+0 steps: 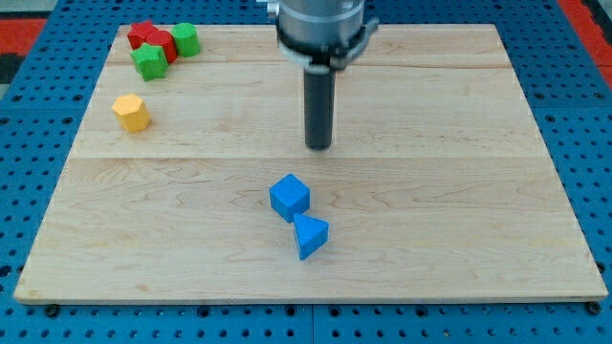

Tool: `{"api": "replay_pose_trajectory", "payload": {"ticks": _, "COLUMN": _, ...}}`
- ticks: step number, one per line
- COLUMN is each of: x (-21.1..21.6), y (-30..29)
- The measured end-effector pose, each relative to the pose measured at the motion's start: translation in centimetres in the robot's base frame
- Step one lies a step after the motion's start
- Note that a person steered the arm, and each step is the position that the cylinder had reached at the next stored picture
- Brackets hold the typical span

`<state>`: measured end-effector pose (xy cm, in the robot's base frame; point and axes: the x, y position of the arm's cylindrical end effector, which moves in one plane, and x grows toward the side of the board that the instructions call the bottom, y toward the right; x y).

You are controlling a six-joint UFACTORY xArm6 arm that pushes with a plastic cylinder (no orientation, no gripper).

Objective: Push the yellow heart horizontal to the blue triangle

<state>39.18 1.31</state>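
Observation:
A yellow hexagon (131, 112) lies near the board's left edge, in the upper left. The blue triangle (310, 235) lies low in the middle of the board, touching the lower right of a blue cube (289, 197). My tip (318, 146) stands beyond the blue cube, about a block's width clear of it, and far to the right of the yellow hexagon. It touches no block.
A cluster sits at the top left corner: a red block (150, 39), a green star-like block (149, 61) and a green block (185, 40). The wooden board (459, 191) lies on a blue pegboard surface.

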Motion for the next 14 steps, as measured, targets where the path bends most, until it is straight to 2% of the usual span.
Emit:
{"api": "replay_pose_trajectory", "payload": {"ticks": 1, "x": -7.6, "y": 0.0}}
{"api": "replay_pose_trajectory", "payload": {"ticks": 3, "x": -14.0, "y": 9.4}}
{"api": "replay_pose_trajectory", "payload": {"ticks": 4, "x": -15.9, "y": 9.2}}
{"api": "replay_pose_trajectory", "payload": {"ticks": 5, "x": -13.2, "y": 5.2}}
{"api": "replay_pose_trajectory", "payload": {"ticks": 7, "x": -16.4, "y": 0.6}}
{"api": "replay_pose_trajectory", "payload": {"ticks": 9, "x": -16.6, "y": -8.0}}
{"api": "replay_pose_trajectory", "payload": {"ticks": 10, "x": -15.4, "y": -11.0}}
{"api": "replay_pose_trajectory", "payload": {"ticks": 13, "x": -7.7, "y": -10.6}}
{"api": "replay_pose_trajectory", "payload": {"ticks": 14, "x": -7.4, "y": -14.0}}
